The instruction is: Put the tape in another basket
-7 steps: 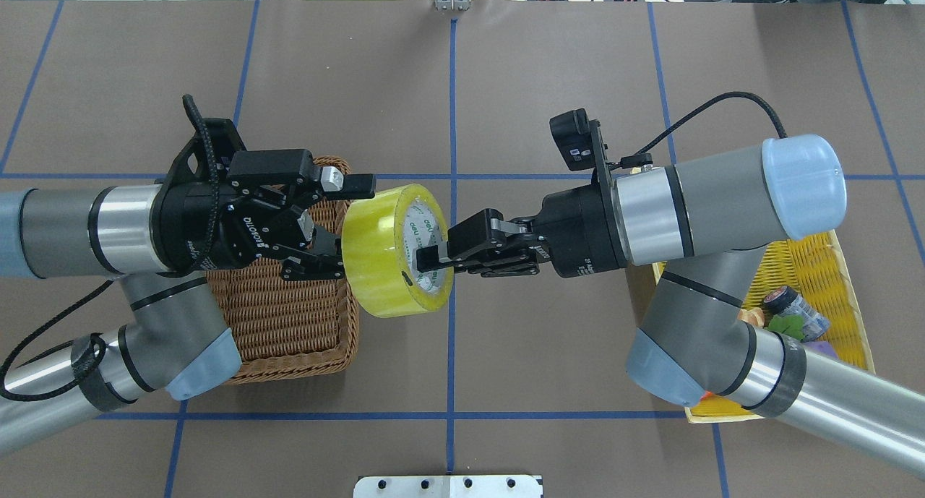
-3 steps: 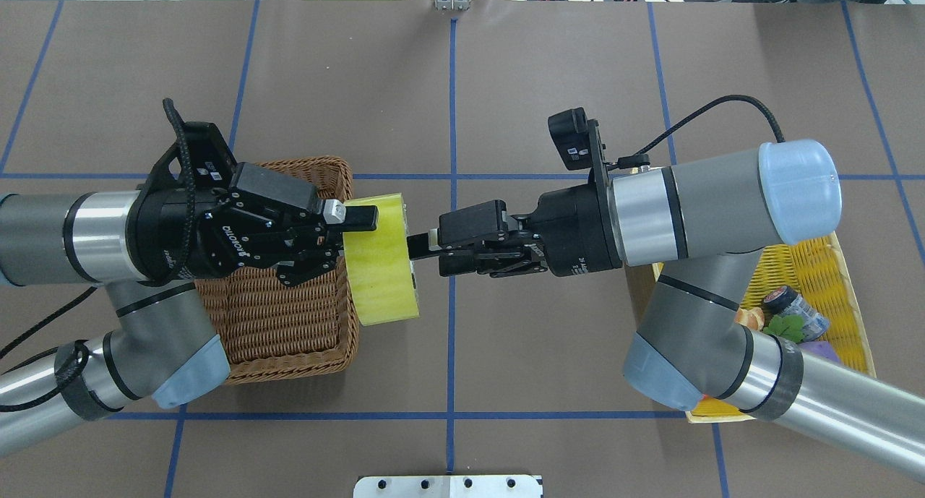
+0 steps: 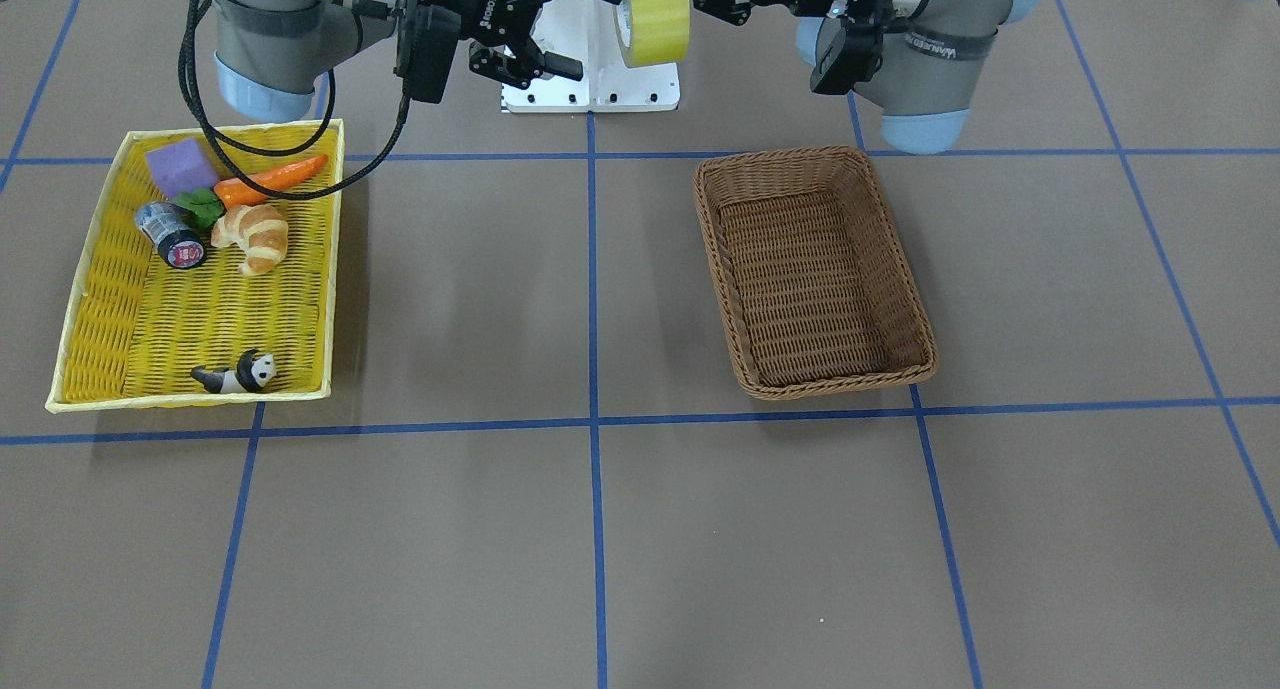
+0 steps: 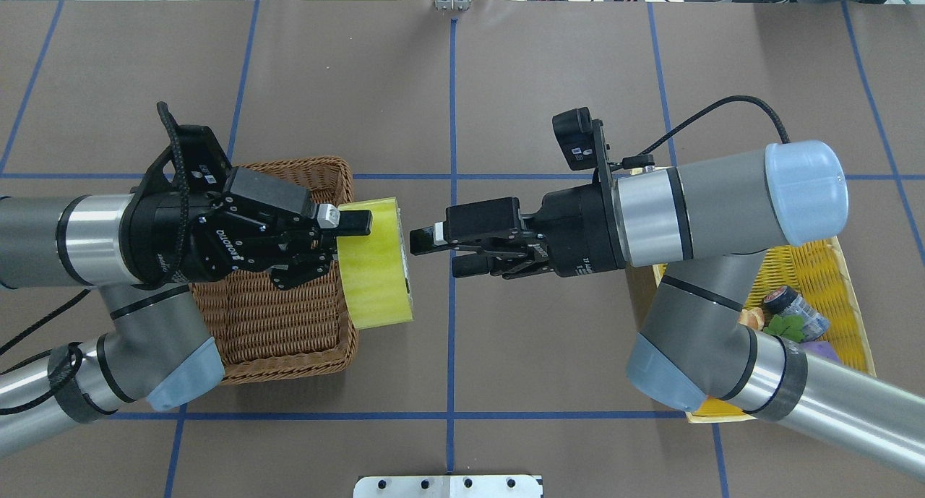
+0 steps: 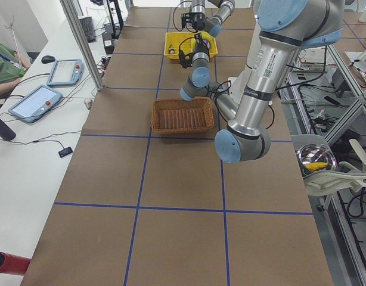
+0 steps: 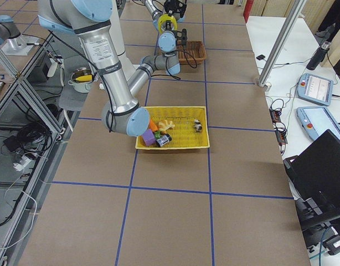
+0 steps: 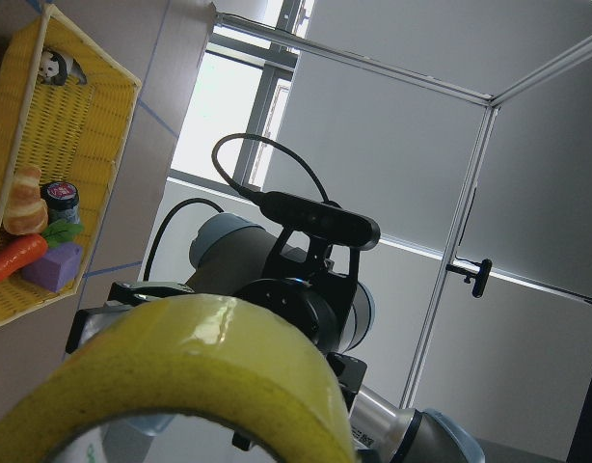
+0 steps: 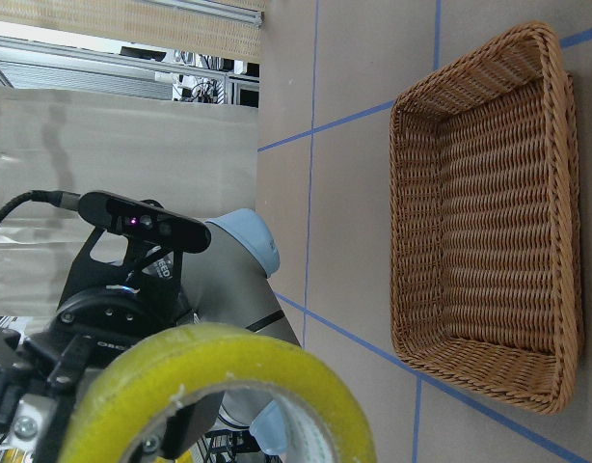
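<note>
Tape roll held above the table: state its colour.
Translucent yellow; the tape shows best in the overhead exterior view.

Basket point(image 4: 289, 332): far part was hidden beneath left end effector point(image 4: 340, 249). Tape point(image 7: 209, 357): lower part was cropped in left wrist view.

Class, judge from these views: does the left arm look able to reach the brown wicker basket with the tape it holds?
Probably yes. The basket lies empty and open-topped beneath the left end effector holding the tape; the right end effector is open, clear of it.
</note>
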{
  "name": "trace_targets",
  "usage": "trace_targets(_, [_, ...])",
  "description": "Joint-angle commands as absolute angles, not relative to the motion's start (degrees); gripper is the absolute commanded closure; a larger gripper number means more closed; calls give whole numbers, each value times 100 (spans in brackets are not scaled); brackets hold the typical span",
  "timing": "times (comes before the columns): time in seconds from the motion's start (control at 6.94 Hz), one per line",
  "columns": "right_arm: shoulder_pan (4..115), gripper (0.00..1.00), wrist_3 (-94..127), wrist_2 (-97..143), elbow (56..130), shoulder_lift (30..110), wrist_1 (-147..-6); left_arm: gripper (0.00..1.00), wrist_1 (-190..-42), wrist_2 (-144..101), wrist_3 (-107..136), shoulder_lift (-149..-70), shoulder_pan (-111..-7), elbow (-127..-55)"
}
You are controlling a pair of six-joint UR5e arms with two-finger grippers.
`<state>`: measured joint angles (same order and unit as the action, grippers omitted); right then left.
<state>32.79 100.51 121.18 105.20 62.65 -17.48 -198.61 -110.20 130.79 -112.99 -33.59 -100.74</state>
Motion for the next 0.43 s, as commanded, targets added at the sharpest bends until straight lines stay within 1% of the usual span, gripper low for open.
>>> trace_targets(0.0, [3705,0,10011,12303,10521,6537,-1609,100,-19776,-11056,13000,-11119,-3427,-10177])
trace_targets(0.14, [4344,0,9941,12914,10425,6591,-1669,100,-19758,-11091,12982,-10979,-3863,-10117])
trace_targets(0.29, [4968,0,9775,13442,10084,6592,-1696,100,-19488,-11118,12921,-10795,-4259,-10055])
